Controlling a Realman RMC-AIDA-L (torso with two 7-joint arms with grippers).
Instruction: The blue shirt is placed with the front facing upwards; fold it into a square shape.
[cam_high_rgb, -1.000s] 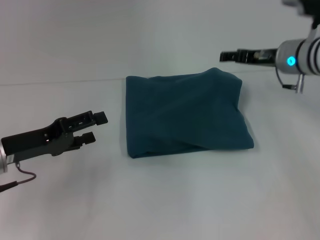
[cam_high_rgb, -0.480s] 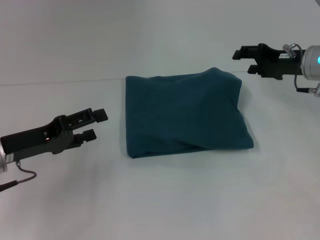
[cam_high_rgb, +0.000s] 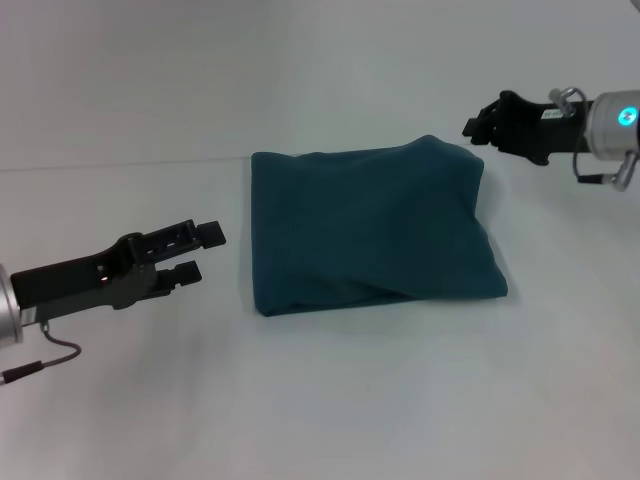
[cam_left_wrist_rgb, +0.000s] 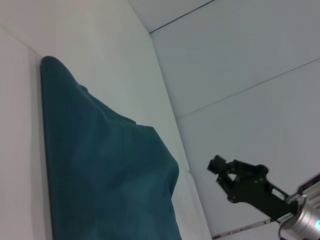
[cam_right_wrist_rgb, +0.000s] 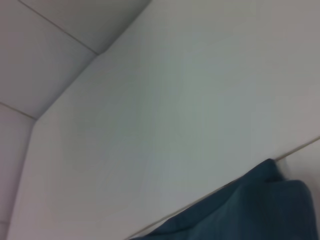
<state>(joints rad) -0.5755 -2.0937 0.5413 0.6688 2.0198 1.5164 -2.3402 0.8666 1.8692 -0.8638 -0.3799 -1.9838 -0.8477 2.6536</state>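
The blue shirt (cam_high_rgb: 370, 225) lies folded into a rough square in the middle of the white table, plain teal side up, with no print or collar showing. It also appears in the left wrist view as the shirt (cam_left_wrist_rgb: 100, 175) and at the edge of the right wrist view as the shirt (cam_right_wrist_rgb: 250, 210). My left gripper (cam_high_rgb: 198, 251) hovers open to the left of the shirt, a short gap from its edge, holding nothing. Raised off the shirt's far right corner, my right gripper (cam_high_rgb: 472, 126) is closing and empty. The left wrist view shows the right gripper (cam_left_wrist_rgb: 220, 172) beyond the shirt.
The white table (cam_high_rgb: 330, 400) stretches all around the shirt. A pale wall (cam_high_rgb: 300, 70) rises behind the table's far edge.
My right gripper has drawn back to the right and turned, away from the shirt's far corner. The left gripper has edged slightly toward the shirt. The shirt has not moved.
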